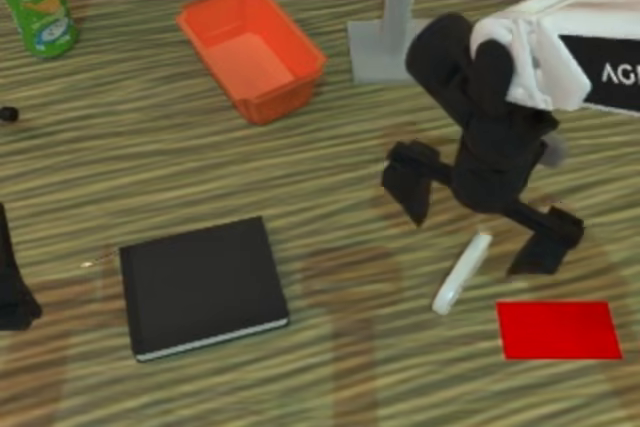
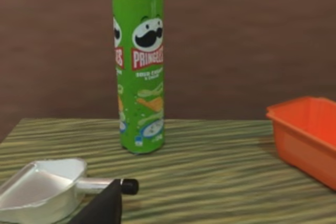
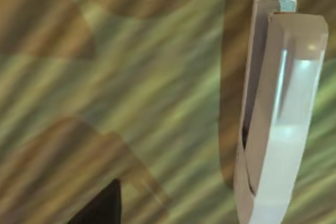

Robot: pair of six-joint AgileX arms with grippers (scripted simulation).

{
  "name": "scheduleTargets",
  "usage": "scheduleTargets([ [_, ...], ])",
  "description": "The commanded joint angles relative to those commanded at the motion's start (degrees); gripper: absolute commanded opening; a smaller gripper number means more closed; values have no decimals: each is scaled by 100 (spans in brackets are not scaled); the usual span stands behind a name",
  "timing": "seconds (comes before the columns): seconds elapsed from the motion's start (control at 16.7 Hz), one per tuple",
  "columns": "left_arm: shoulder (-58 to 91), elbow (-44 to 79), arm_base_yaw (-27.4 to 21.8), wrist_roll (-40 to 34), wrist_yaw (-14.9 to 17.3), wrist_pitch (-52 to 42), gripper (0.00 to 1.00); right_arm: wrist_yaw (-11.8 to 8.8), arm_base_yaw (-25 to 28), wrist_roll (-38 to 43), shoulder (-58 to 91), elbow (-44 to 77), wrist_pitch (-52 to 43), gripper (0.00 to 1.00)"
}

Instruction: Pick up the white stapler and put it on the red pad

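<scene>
The right claw [image 1: 480, 217] hangs over the worktop [image 1: 330, 387] with its two black fingers spread wide — nothing between them; one finger [image 1: 412, 179] stands toward the orange tray's side, the other [image 1: 545, 242] just beside the stapler's upper end. The stapler [image 1: 462, 272] lies flat on the worktop, slanted, directly beneath and slightly forward of the claw, not touched by either finger as far as the top view shows; in the right wrist view the stapler [image 3: 275, 114] fills one side, lying on the striped surface. The red pad [image 1: 558, 329] lies flat near the stapler's lower end, apart from it, under the claw's outer finger side. Behind the right claw stands a grey post [image 1: 392, 22] on its square base; the tray [image 1: 252, 50] sits farther off to the left; a black book [image 1: 203, 287] lies well away toward the left arm. The left claw [image 1: 12, 277] is parked at the worktop's left edge — whether it is open I cannot tell; its wrist view shows a green can [image 2: 139, 69] upright and a metal scoop [image 2: 44, 190] close by.
</scene>
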Motion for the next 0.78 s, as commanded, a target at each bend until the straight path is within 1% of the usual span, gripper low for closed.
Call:
scheduleTargets([
  [0.24,0,0,0,0,0,0,100,3,15,22,378,-548,933,100],
  [0.54,0,0,0,0,0,0,100,3,18,27,442,-641,1067,100],
  [0.78,0,0,0,0,0,0,100,3,18,27,442,-641,1067,70],
])
